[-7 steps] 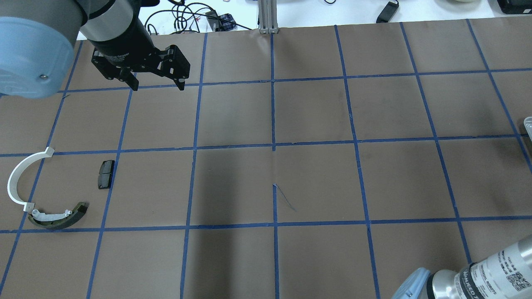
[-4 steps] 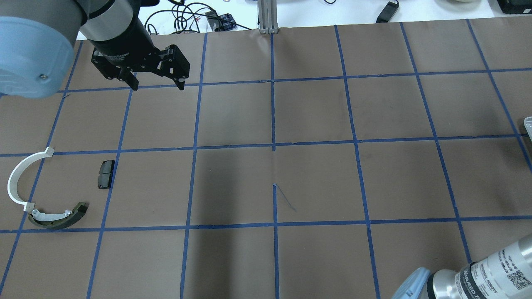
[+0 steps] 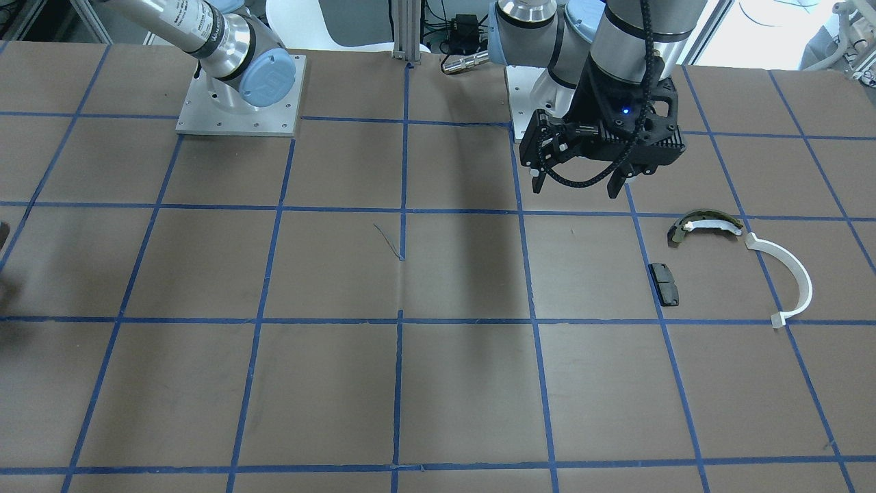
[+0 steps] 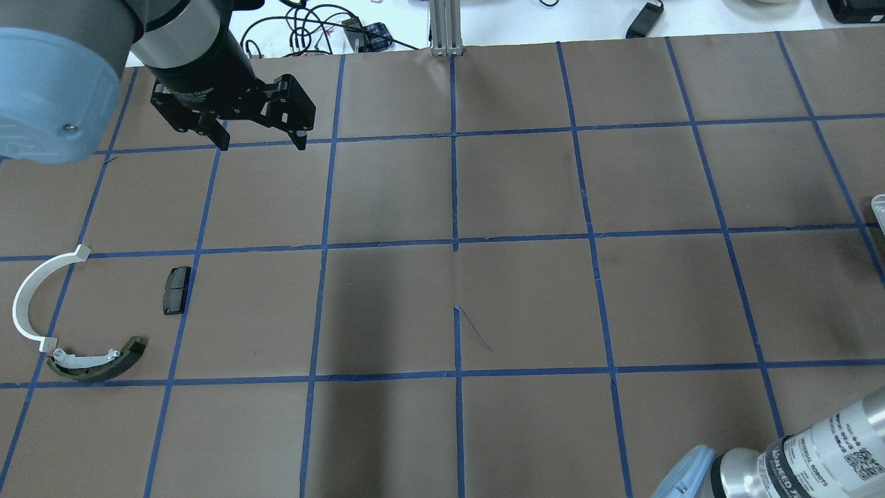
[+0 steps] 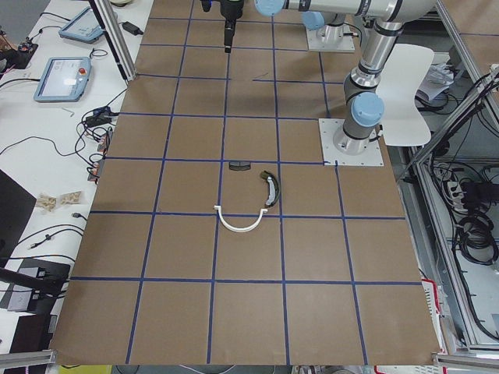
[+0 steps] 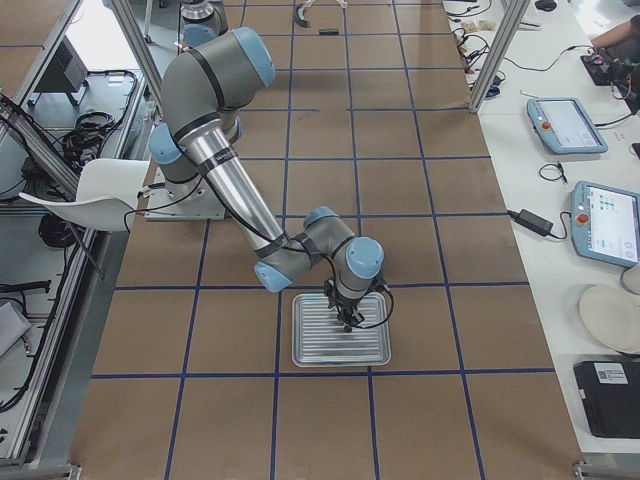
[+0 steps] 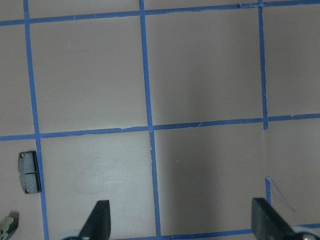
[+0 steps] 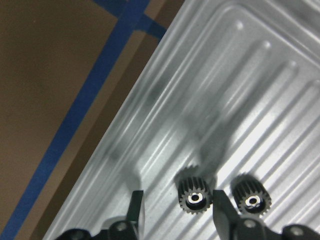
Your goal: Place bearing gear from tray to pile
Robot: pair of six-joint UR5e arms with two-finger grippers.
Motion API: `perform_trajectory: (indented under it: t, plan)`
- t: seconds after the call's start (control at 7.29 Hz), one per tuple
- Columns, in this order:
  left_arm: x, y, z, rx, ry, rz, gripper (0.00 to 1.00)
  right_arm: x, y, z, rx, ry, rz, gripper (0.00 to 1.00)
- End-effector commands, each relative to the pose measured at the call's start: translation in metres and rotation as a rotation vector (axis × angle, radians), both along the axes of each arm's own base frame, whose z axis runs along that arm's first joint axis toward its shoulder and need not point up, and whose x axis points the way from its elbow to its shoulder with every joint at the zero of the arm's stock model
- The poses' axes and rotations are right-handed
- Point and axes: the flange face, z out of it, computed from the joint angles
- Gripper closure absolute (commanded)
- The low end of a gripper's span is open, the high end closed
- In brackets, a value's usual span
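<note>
On tray [image 8: 240, 100] | bearing gear [image 8: 195, 197] sits between tips of spread right claw [image 8: 177, 199]

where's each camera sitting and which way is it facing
Front-facing: across the table, looking at both arm bases; left gripper open.
Overhead: from behind, looking forward and down; left gripper, right forearm.
Exterior left: table's left end, looking along it; left arm nearest.
Exterior right: table's right end; right arm over the tray.
Left wrist: down at the table; own fingertips.
Right wrist: down into the tray; fingers straddle a gear.
Shared: black pad in front-facing and overhead.
</note>
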Motion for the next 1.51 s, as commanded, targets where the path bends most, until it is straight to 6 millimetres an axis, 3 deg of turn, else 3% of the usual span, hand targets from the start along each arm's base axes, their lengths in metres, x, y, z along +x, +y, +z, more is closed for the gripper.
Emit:
perform_trajectory:
  t: [0.0, 0.14, 0.27, 0.55, 0.69, 0.96, 1.1, 1.37]
  plan:
    - [0.000, 0.000, 0.000, 0.000, 0.000, 0.001, 0.00, -0.001, 0.000, -0.005, 0.007, -0.002, -0.008, 0.89]
    - [0.000, 0.000, 0.000, 0.000, 0.000, -0.001, 0.00, -0.002, 0.001, -0.004, 0.022, 0.009, -0.003, 1.00]
    - [0.000, 0.000, 0.000, 0.000, 0.000, -0.001, 0.00, -0.004, 0.004, 0.004, 0.045, 0.034, -0.002, 1.00]
    - [0.000, 0.000, 0.000, 0.000, 0.000, 0.001, 0.00, 0.010, 0.000, 0.063, 0.039, 0.044, -0.004, 1.00]
    - [0.000, 0.000, 0.000, 0.000, 0.000, 0.001, 0.00, 0.034, -0.008, 0.087, 0.038, 0.044, -0.028, 1.00]
    - [0.000, 0.000, 0.000, 0.000, 0.000, -0.001, 0.00, 0.146, -0.033, 0.137, 0.037, -0.063, -0.164, 1.00]
    - [0.000, 0.000, 0.000, 0.000, 0.000, -0.001, 0.00, 0.211, -0.049, 0.151, 0.033, -0.102, -0.216, 1.00]
    - [0.000, 0.000, -0.001, 0.003, 0.000, -0.001, 0.00, 0.366, -0.074, 0.170, 0.032, -0.130, -0.364, 1.00]
